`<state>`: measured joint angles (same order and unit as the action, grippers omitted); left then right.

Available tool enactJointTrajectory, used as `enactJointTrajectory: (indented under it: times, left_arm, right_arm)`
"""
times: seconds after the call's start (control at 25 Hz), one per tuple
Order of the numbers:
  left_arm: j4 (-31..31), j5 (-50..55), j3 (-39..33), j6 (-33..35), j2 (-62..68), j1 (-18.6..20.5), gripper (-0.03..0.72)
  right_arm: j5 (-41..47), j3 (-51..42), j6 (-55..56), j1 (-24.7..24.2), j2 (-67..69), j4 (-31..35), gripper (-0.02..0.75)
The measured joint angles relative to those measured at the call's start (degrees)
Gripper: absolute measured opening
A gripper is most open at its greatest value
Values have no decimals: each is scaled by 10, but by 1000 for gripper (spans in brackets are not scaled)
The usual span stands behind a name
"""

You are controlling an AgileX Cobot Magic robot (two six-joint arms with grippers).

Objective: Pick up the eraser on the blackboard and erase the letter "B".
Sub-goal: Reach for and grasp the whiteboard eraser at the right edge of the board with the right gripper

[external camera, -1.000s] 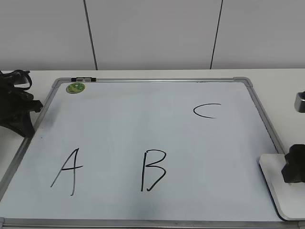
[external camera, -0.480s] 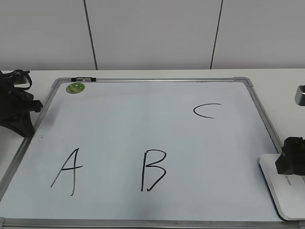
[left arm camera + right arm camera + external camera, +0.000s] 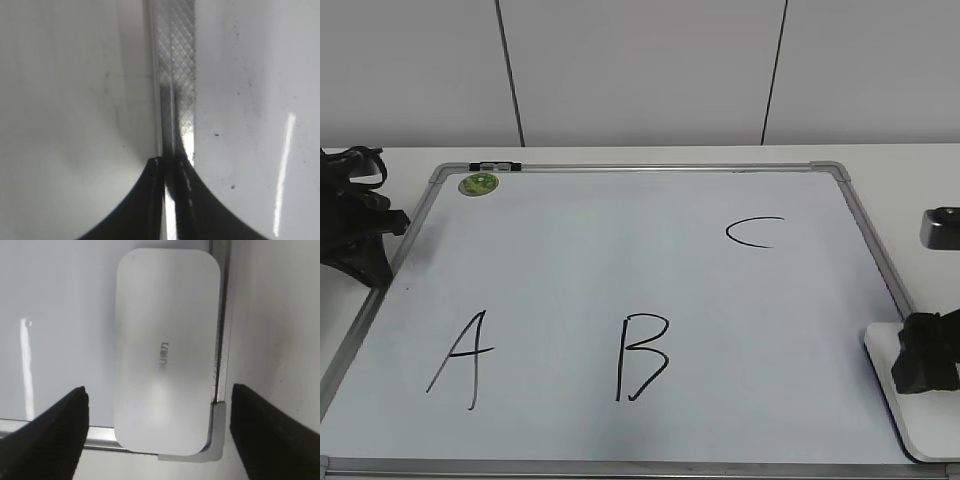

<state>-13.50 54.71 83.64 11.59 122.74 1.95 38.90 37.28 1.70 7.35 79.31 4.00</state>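
Blackboard [image 3: 620, 270] flat on white table [image 3: 650, 155]

Pale grey panelled wall [image 3: 640, 70] across the far side, split by two thin dark vertical seams [image 3: 510, 70], one left of centre, one right of centre, the right one slightly slanted. White desk [image 3: 650, 154] below it, matte, plain, showing as a strip along the far edge and down both sides. Even, diffuse lighting; soft shadows only. Bright streak reflections in both wrist views. No floor or windows in frame.
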Motion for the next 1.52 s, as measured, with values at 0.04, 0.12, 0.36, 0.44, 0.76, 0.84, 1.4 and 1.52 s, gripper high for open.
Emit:
enactJointTrajectory:
  times: [0.04, 0.12, 0.36, 0.44, 0.76, 0.84, 1.4, 1.52]
  left_arm:
    - [0, 0, 0, 0, 0, 0, 13]
    - [0, 0, 0, 0, 0, 0, 13]
    - [0, 0, 0, 0, 0, 0, 13]
    - [0, 0, 0, 0, 0, 0, 13]
    - [0, 0, 0, 0, 0, 0, 13]
    - [0, 0, 0, 0, 0, 0, 13]
    - [0, 0, 0, 0, 0, 0, 13]
    - [0, 0, 0, 0, 0, 0, 13]
  right_arm:
    - [-1, 0, 0, 0, 6, 0, 678]
    - [-5, 1, 0, 0, 13, 2, 678]
    - [-27, 2, -2, 0, 51, 6, 675]
    - [-36, 2, -3, 0, 60, 8, 673]
    - [-59, 2, -3, 0, 92, 9, 659]
    - [-63, 2, -3, 0, 94, 9, 647]
    - [-68, 2, -3, 0, 96, 8, 551]
    - [-68, 2, -3, 0, 86, 8, 550]
